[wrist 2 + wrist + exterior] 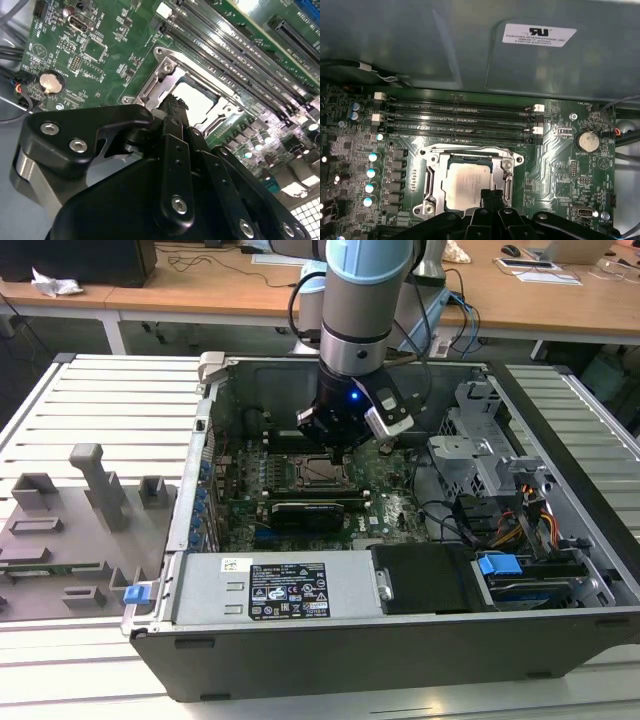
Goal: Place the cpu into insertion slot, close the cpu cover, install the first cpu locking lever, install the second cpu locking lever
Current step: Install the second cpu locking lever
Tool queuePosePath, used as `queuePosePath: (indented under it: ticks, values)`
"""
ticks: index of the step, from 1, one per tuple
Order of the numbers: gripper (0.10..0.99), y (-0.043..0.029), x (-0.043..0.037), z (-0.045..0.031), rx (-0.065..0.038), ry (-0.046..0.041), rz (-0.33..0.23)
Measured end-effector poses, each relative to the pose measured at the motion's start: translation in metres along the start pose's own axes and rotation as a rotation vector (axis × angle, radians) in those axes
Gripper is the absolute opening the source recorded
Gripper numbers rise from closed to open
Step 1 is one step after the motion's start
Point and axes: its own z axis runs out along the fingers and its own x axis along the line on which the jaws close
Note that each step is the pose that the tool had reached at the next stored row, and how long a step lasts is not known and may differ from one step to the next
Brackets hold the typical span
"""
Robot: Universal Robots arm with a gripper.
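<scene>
The cpu (467,182) lies flat in the insertion slot (470,149) on the green board, its dull silver top facing up. The cpu cover (506,167) sits down around it as a silvery frame. My gripper (492,194) hangs just above the chip's near edge, its black fingers pressed together and holding nothing. In the second wrist view the gripper (172,102) tip stands over the frame's edge, beside the bright cpu (196,100). In the exterior view the gripper (335,440) reaches into the open computer case, directly over the insertion slot (322,472).
Long black memory slots (460,117) run beside the socket, and a coin battery (587,141) sits on the board. A black card (305,512), a power supply (270,590) and a drive cage (480,450) crowd the case. Grey fixtures (70,530) stand at the exterior view's left.
</scene>
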Motion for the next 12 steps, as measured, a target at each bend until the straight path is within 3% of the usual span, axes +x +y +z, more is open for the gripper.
queuePosePath:
  ticks: [5,10,12]
  values:
    - [0.106,-0.0007,-0.0001,-0.0073,0.0,-0.0002,0.0]
    - [0.106,-0.0176,0.0015,-0.0085,0.0,0.0,0.0]
    - [0.106,-0.0195,0.0016,-0.0073,-0.006,0.001,0.0]
